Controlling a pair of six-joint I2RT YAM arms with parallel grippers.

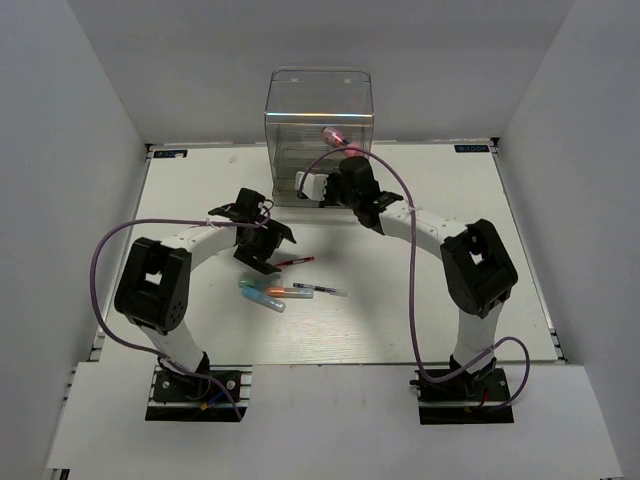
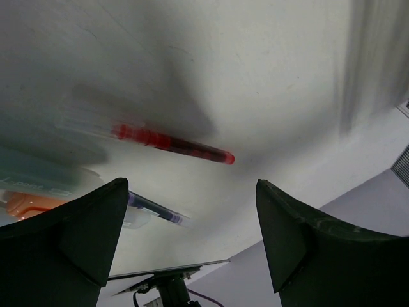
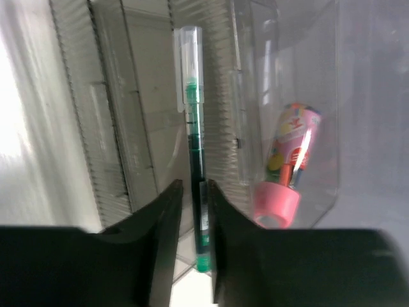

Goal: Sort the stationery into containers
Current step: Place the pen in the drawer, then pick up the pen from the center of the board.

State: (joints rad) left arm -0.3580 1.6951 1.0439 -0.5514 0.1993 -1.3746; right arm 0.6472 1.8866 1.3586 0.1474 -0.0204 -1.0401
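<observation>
Right jaws: opening around a green pen [image 3: 195, 166], just letting go of it in the clear organiser [image 1: 320, 100].
Left jaws: spread wide and empty, hovering over a red pen [image 2: 172, 144] that lies on the counter [image 1: 430, 310].
Done: pink tube [image 3: 287, 169] sits inside the organiser's clear upper part. Nothing else visible in there.
Left on counter: red pen, blue pen [image 1: 320, 290], orange marker [image 1: 272, 291], pale blue marker [image 1: 251, 284], pale green marker, all bunched near the left jaws.
Progress: early, by my read. One item stowed, one being delivered, at least five to go.
Unclear: which compartment the green pen is landing in.
</observation>
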